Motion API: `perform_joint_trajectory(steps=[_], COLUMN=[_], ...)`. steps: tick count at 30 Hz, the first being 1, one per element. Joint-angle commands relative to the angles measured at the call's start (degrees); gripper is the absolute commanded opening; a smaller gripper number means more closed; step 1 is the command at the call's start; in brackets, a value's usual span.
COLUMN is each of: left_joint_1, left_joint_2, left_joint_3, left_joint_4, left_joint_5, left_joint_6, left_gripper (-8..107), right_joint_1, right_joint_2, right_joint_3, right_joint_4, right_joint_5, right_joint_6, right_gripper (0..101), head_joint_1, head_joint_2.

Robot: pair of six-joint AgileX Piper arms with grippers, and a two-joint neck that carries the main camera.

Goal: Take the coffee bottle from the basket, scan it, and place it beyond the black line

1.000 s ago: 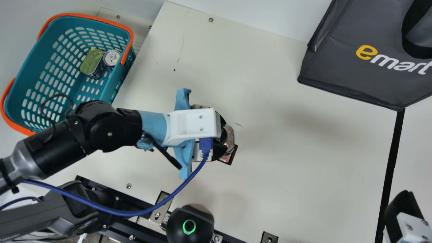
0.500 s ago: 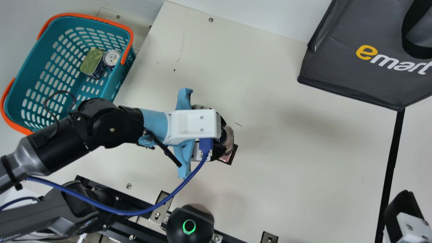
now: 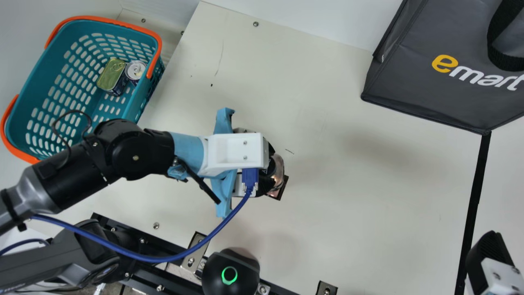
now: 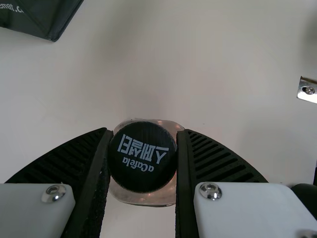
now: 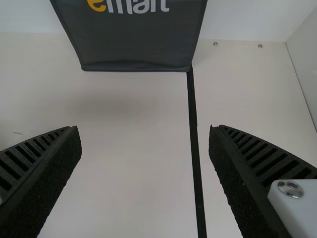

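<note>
In the main view my left gripper (image 3: 268, 168) is over the left-centre of the table, with the coffee bottle (image 3: 279, 169) partly hidden beneath it. The left wrist view has the bottle's black cap (image 4: 142, 157) between the two fingers of my left gripper (image 4: 142, 161), which is shut on the bottle; its clear shoulder surrounds the cap. Part of my right gripper (image 3: 489, 256) stands at the main view's lower right, near the black line (image 3: 473, 205). In the right wrist view my right gripper (image 5: 145, 144) is open and empty, the black line (image 5: 194, 129) passing between its fingers.
The teal basket (image 3: 141, 92) at upper left holds a flat tin (image 3: 111, 74) and a round can (image 3: 135, 70). A dark shopping bag (image 3: 425, 82) is at upper right. A black device with a green ring (image 3: 229, 275) sits at the near edge, by metal brackets.
My left forearm has shifted slightly up and to the right, while the left gripper, shut on the bottle, has barely moved. My right gripper has stayed still.
</note>
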Motion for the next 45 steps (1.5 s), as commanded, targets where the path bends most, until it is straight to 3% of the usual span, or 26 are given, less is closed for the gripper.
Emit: perform_joint_trajectory(steps=[1, 13, 26, 40, 45], left_joint_1=[-0.1, -1.12, -1.44, -1.99, -3.43], left_joint_2=[0.04, 0.09, -0.44, -4.18, -6.63], left_joint_3=[-0.12, -0.33, -1.01, -3.94, -3.39], left_joint_4=[0.06, 0.96, 4.26, 10.1, 13.33], left_joint_5=[-0.15, -0.79, -1.41, 2.01, 0.13], left_joint_6=[-0.3, -2.09, -7.29, -23.47, -28.67], left_gripper=[50, 90, 90, 90, 90], right_joint_1=[0.0, 0.0, 0.0, 0.0, 0.0], right_joint_2=[0.0, 0.0, 0.0, 0.0, 0.0], right_joint_3=[0.0, 0.0, 0.0, 0.0, 0.0], right_joint_4=[0.0, 0.0, 0.0, 0.0, 0.0], right_joint_5=[0.0, 0.0, 0.0, 0.0, 0.0], right_joint_6=[0.0, 0.0, 0.0, 0.0, 0.0], right_gripper=[91, 91, 91, 91, 91], head_joint_1=[-1.48, -1.48, -1.48, -1.48, -1.48], head_joint_2=[0.14, 0.14, 0.14, 0.14, 0.14])
